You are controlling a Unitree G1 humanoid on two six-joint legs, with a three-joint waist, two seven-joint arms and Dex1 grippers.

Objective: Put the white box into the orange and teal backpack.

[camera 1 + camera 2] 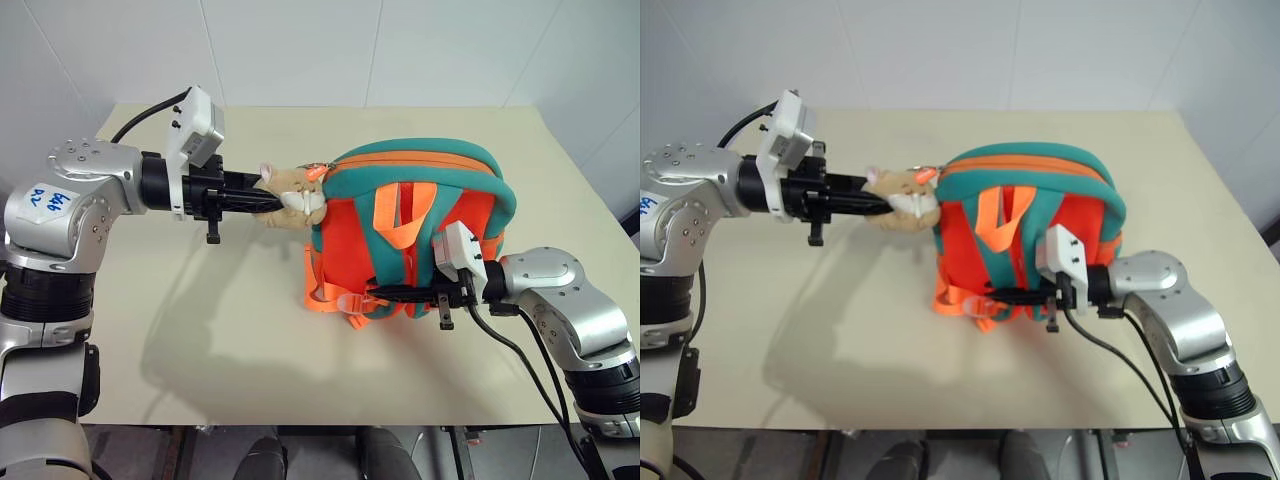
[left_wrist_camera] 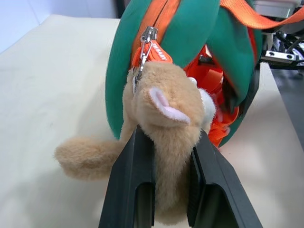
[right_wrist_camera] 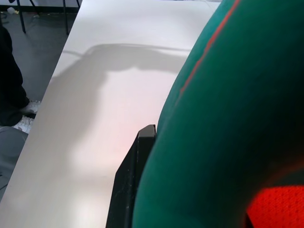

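The orange and teal backpack [image 1: 420,170] stands on the beige table [image 1: 200,330] with its orange straps facing me. A tan plush toy [image 1: 293,195] hangs from the zip pull [image 2: 147,40] at the backpack's left end. My left gripper [image 1: 268,198] is shut on the plush toy, whose body is squeezed between the two black fingers [image 2: 128,180]. My right gripper [image 1: 395,293] reaches in low at the backpack's near right side. It is shut on the teal padded edge, with one finger [image 3: 130,180] pressed against the fabric. The white box is out of view.
The table's far edge meets a white wall, and its near edge runs just in front of my arms. Bare tabletop lies left of and in front of the backpack. Beyond the table's near edge there is dark floor with a person's shoe [image 3: 21,118].
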